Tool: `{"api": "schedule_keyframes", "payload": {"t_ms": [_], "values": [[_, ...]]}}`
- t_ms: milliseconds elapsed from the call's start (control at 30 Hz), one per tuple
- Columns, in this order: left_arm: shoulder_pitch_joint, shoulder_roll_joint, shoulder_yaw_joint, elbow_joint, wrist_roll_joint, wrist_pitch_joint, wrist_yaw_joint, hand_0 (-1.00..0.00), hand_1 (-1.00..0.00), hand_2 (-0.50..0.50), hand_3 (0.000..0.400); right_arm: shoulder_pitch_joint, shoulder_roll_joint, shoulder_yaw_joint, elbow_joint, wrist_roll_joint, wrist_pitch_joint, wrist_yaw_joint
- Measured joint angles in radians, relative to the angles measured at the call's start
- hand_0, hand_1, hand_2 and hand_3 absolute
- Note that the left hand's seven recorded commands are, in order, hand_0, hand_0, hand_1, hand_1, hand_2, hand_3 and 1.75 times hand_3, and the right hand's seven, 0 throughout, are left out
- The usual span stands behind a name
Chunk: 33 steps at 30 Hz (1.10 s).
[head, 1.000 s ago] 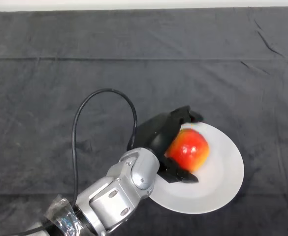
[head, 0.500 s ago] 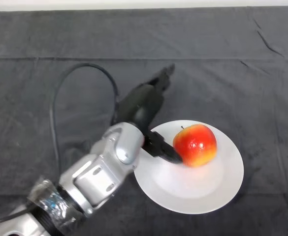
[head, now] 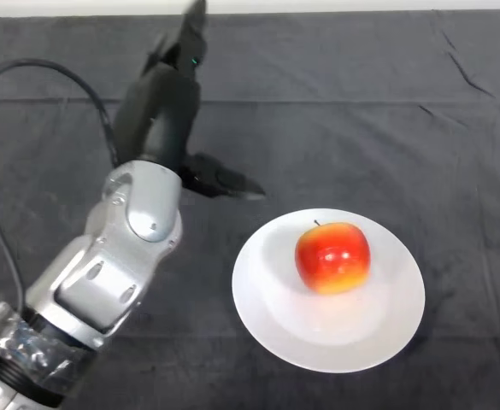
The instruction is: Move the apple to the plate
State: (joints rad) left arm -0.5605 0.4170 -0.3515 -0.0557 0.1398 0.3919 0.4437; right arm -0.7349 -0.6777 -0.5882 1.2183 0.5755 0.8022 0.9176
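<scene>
Above the dark cloth (head: 386,111), up and to the left of the plate (head: 275,299), my left hand (head: 166,111) hangs released, holding nothing and touching nothing. Its fingers (head: 194,26) stretch straight toward the far edge of the table, and the thumb (head: 224,182) juts out to the right, pointing toward the plate but well short of its rim. My silver-grey forearm (head: 121,256) runs down to the lower left corner. On the plate, a little above and right of its middle, sits the apple (head: 333,256), red shading to yellow at its base. It stands upright, stem end up, with open cloth between it and my thumb.
</scene>
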Motion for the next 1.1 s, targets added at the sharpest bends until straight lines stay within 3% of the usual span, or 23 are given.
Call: {"api": "schedule_keyframes", "payload": {"t_ms": [533, 767, 1100], "values": [[0.159, 0.106, 0.280, -0.155, 0.002, 0.001, 0.033, 0.00, 0.00, 0.00, 0.000, 0.000, 0.000, 0.0000, 0.000, 0.0000, 0.000, -0.0003], [0.232, 0.121, 0.432, -0.221, 0.002, 0.000, 0.035, 0.00, 0.00, 0.00, 0.000, 0.000, 0.000, 0.0000, 0.000, 0.0000, 0.000, -0.0004], [0.339, 0.142, 0.626, -0.223, 0.002, -0.021, 0.038, 0.00, 0.00, 0.00, 0.000, 0.000, 0.000, 0.0000, 0.000, 0.0000, 0.000, -0.0004]]}}
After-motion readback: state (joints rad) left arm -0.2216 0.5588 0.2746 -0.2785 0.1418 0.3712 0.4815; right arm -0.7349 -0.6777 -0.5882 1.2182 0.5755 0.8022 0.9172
